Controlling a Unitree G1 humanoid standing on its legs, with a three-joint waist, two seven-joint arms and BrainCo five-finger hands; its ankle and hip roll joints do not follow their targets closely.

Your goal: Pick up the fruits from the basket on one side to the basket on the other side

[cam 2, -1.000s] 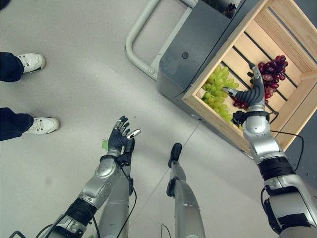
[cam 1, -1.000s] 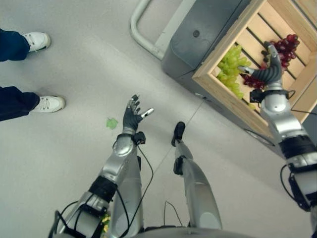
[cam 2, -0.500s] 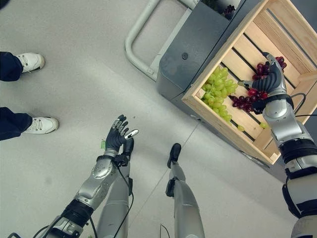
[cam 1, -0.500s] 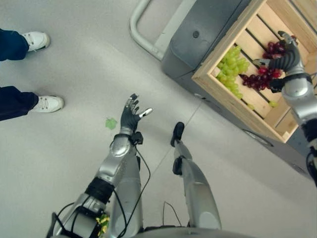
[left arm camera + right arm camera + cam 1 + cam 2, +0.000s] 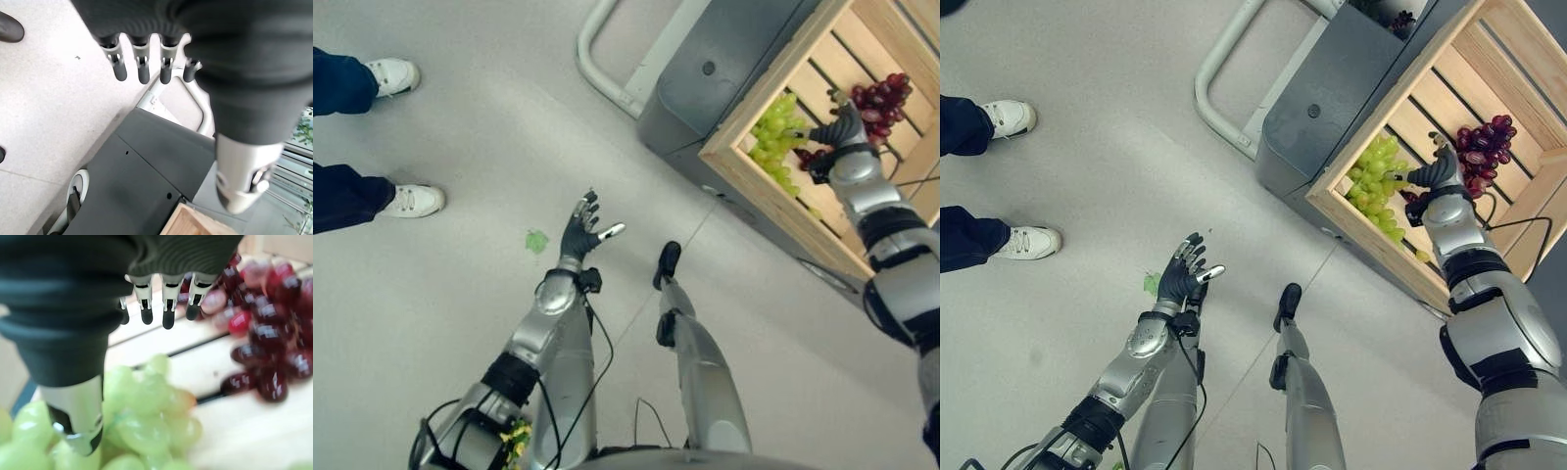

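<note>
A wooden slatted crate (image 5: 736,147) sits at the upper right. Inside it a bunch of green grapes (image 5: 773,137) lies at the near corner and a bunch of red grapes (image 5: 881,95) lies farther in. My right hand (image 5: 840,132) hovers inside the crate between the two bunches. In its wrist view the fingers (image 5: 167,313) are straight, with green grapes (image 5: 146,416) and red grapes (image 5: 269,333) below and nothing held. My left hand (image 5: 579,230) hangs open over the floor, far from the crate.
The crate rests on a dark grey cart (image 5: 724,69) with a white tubular handle (image 5: 607,69). A person's white shoes (image 5: 409,201) stand at the left. A small green leaf (image 5: 536,240) lies on the floor near my left hand. Loose green grapes (image 5: 1420,257) lie in the crate.
My right hand has drawn back from the red grapes toward the green bunch. The red bunch lies deeper in the crate again. The left hand has barely moved.
</note>
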